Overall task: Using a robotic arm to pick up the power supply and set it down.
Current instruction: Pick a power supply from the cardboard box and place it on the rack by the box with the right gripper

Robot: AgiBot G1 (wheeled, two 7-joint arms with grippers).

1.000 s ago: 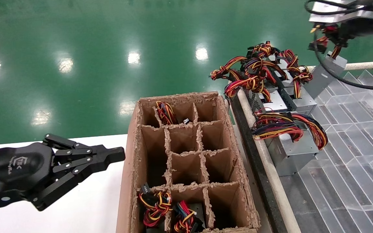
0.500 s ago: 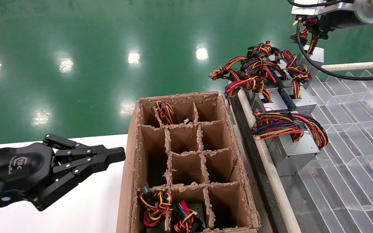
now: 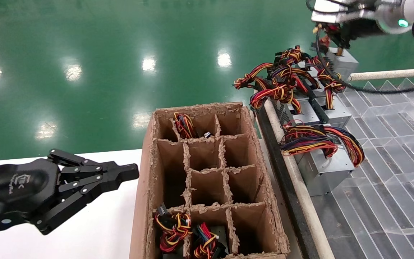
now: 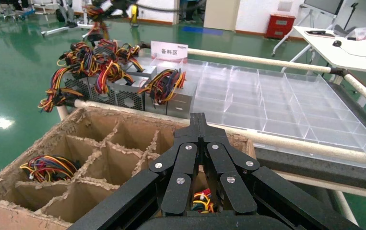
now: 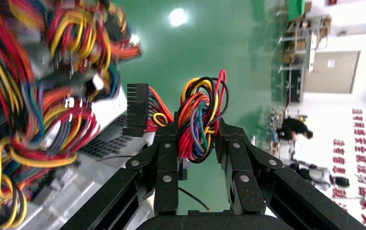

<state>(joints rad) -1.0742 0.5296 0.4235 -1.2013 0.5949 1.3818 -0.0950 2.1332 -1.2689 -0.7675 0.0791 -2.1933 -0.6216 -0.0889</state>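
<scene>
The left gripper [image 3: 129, 172] idles over the white surface [image 3: 95, 230] beside the left wall of the cardboard box [image 3: 146, 201], its fingers [image 4: 199, 125] clenched together on nothing. It plays no part here and is best left parked, clear of the box.

The box's divided cells are mostly vacant. Wire bundles show in two cells at the near end and one at the far end, so open cells remain if the unit is meant to go there.

To the right of the box, past the padded rail [image 3: 293, 172], several other silver units with tangled leads [image 3: 282, 79] lie along the left edge of the clear partitioned tray [image 3: 390, 144].

At the tray's far edge, the right gripper [image 5: 196, 139] has its fingers [image 5: 167, 148] grasping the wire bundle [image 5: 201, 120] of the power supply [image 3: 341, 61]. The metal case hangs below by its leads, just above the neighbouring units and close to their cables.

Since the grip is on wires and not on the case, the load can swing and the leads may slip. The carry is best done slowly and without sharp turns, lifting high enough that the dangling case and its black plug [image 5: 135, 109] do not snag the neighbouring cables. Lowering should wait until the swing settles, so the case meets its resting place squarely.
</scene>
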